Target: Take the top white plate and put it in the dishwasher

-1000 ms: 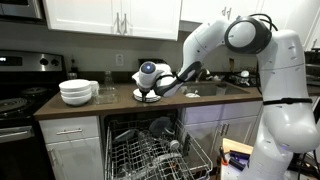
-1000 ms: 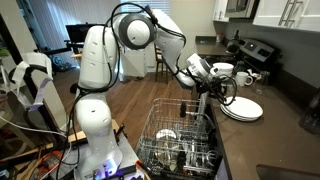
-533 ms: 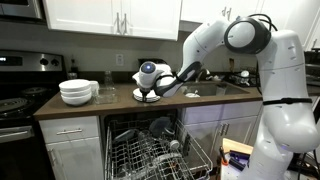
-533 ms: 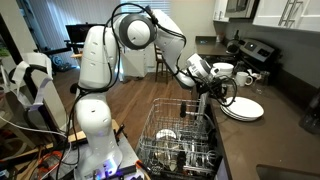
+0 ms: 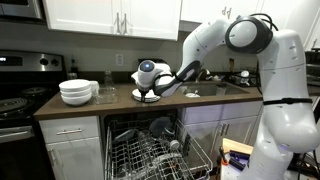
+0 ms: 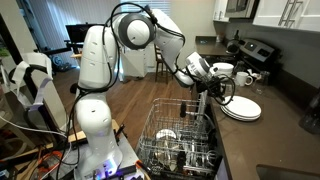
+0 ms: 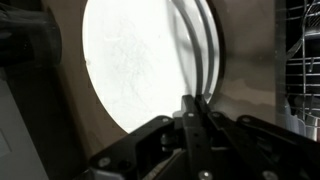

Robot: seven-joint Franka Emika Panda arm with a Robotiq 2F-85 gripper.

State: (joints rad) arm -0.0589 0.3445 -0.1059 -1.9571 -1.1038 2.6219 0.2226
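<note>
The top white plate point(image 7: 140, 60) lies on a short stack of like plates on the brown counter, filling the wrist view. The stack also shows in both exterior views point(image 5: 150, 98) point(image 6: 244, 108). My gripper point(image 7: 195, 108) is at the stack's rim with its fingers drawn together on the top plate's edge; it shows in both exterior views point(image 5: 152, 92) point(image 6: 214, 92). The plate still rests on the stack. The dishwasher point(image 5: 150, 150) stands open below the counter, its wire rack point(image 6: 185, 135) pulled out with some dishes in it.
Stacked white bowls point(image 5: 77, 92) point(image 6: 222, 70) sit on the counter beyond the plates. A stove point(image 5: 15, 100) point(image 6: 255, 50) stands at the counter's end. White wall cabinets point(image 5: 110, 15) hang above. The pulled-out rack edge shows in the wrist view point(image 7: 300, 60).
</note>
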